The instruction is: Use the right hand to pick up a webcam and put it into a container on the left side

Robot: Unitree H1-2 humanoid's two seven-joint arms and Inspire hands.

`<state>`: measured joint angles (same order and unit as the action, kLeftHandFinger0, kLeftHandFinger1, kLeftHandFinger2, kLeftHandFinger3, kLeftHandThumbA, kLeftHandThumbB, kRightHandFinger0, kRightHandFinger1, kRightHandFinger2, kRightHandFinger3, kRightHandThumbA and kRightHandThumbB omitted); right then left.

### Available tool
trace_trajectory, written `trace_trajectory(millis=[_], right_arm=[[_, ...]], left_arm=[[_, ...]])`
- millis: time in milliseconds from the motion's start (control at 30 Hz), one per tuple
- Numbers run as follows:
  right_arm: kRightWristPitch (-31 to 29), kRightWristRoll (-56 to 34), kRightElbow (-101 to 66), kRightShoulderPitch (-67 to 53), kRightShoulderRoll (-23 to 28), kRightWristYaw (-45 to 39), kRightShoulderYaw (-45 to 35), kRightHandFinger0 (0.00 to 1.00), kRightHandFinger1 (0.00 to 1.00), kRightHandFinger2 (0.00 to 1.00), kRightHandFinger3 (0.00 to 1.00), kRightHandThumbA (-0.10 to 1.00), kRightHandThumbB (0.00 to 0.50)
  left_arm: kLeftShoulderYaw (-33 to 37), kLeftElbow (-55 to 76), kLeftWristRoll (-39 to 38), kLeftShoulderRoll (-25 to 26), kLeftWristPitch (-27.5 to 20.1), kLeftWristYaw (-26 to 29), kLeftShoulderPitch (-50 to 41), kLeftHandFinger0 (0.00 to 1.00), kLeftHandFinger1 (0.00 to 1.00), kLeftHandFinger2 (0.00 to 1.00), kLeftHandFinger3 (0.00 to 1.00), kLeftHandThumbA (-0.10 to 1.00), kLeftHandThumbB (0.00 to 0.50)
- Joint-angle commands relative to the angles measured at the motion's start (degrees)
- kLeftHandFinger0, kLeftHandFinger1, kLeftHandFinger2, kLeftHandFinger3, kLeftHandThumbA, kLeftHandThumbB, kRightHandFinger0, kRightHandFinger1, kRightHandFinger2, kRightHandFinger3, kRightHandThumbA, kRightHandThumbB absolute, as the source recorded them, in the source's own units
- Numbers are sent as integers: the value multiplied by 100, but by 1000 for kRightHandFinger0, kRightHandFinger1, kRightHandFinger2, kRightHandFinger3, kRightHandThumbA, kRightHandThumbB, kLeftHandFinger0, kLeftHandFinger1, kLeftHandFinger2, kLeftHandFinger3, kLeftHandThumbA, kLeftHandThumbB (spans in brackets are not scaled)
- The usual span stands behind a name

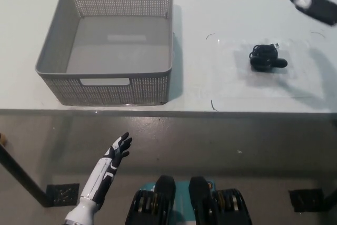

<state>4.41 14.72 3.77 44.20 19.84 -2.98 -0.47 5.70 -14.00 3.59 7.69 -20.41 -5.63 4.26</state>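
**Webcam on the table, right hand mostly out of frame**

Head view: you see the webcam, a small black body with its cable bundled against it, lying on the white table to the right of the grey perforated basket and well apart from it. No brand or writing can be read on it; it is too small for that. The basket stands on the left part of the table with nothing visible inside, and its cut-out handles show pale, without any label you can read.

Your right hand shows only as a blurred black and white shape at the upper right, cut off by the picture's edge, beyond the webcam and clear of it. You cannot tell how its fingers are set.

Your left hand rests low at the lower left, in front of the table edge, fingers straight and spread, holding nothing.
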Motion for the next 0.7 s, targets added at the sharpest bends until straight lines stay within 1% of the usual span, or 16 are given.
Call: trace_trajectory(millis=[0, 33, 67, 100, 167, 200, 233, 267, 300, 400, 467, 500, 567, 633, 667], right_arm=[[709, 582, 901, 1330, 373, -673, 624, 1000, 1000, 1000, 1000, 840, 350], [721, 843, 1394, 1691, 420, -768, 936, 1000, 1000, 1000, 1000, 859, 381], [729, 884, 1609, 1839, 426, -803, 1046, 1000, 1000, 1000, 1000, 854, 400], [754, 933, 1848, 2007, 419, -847, 1167, 1000, 1000, 1000, 1000, 823, 420], [831, 1021, 2449, 2395, 375, -983, 1448, 1000, 1000, 1000, 1000, 757, 413], [816, 1025, 2644, 2500, 374, -1012, 1542, 1000, 1000, 1000, 1000, 753, 412], [829, 1105, 3006, 2688, 346, -1089, 1704, 1000, 1000, 1000, 1000, 762, 421], [856, 1134, 3195, 2787, 323, -1127, 1797, 1000, 1000, 1000, 1000, 756, 423], [812, 1244, 3513, 2941, 299, -1146, 1988, 1000, 1000, 1000, 1000, 775, 430], [641, 1294, 4199, 3191, 202, -1121, 2257, 1000, 1000, 1000, 1000, 793, 464], [572, 1334, 4644, 3326, 125, -1122, 2462, 1000, 1000, 1000, 1000, 806, 464], [469, 1357, 4996, 3390, 57, -1089, 2579, 1000, 1000, 1000, 1000, 811, 475], [408, 1315, 5278, 3362, -4, -996, 2646, 1000, 1000, 1000, 1000, 789, 485], [324, 1323, 5612, 3386, -58, -898, 2712, 1000, 1000, 1000, 1000, 797, 494], [349, 1342, 5728, 3260, -69, -907, 2773, 1000, 1000, 1000, 1000, 807, 494]], left_arm=[[10, 195, -80, -18, -164, -77, -8, 1000, 1000, 1000, 1000, 1000, 151], [13, 196, -99, -12, -138, -95, -16, 1000, 1000, 1000, 1000, 1000, 158], [18, 182, -81, -7, -165, -91, -6, 1000, 1000, 1000, 1000, 1000, 158], [21, 171, -58, -2, -188, -82, 0, 1000, 1000, 1000, 1000, 1000, 159], [21, 186, -86, 2, -151, -98, -4, 1000, 1000, 1000, 1000, 1000, 168], [21, 191, -100, 1, -137, -106, -5, 1000, 1000, 1000, 1000, 1000, 170], [26, 164, -72, 9, -196, -98, 4, 1000, 1000, 1000, 1000, 1000, 160], [29, 193, -53, 11, -169, -92, -6, 1000, 1000, 1000, 1000, 1000, 161], [28, 221, -50, 0, -124, -84, -7, 1000, 1000, 1000, 1000, 1000, 161], [35, 184, -41, 0, -191, -82, 0, 1000, 1000, 1000, 1000, 1000, 163], [42, 205, -28, -10, -209, -71, -49, 1000, 1000, 1000, 1000, 1000, 164], [46, 197, -33, -12, -242, -73, -81, 1000, 1000, 1000, 1000, 1000, 168], [66, 247, -12, -14, -223, -74, -160, 1000, 1000, 1000, 1000, 1000, 170], [78, 295, 42, 1, -201, -63, -169, 1000, 1000, 1000, 1000, 1000, 166], [98, 320, 61, -7, -223, -56, -282, 1000, 1000, 1000, 1000, 1000, 177]])
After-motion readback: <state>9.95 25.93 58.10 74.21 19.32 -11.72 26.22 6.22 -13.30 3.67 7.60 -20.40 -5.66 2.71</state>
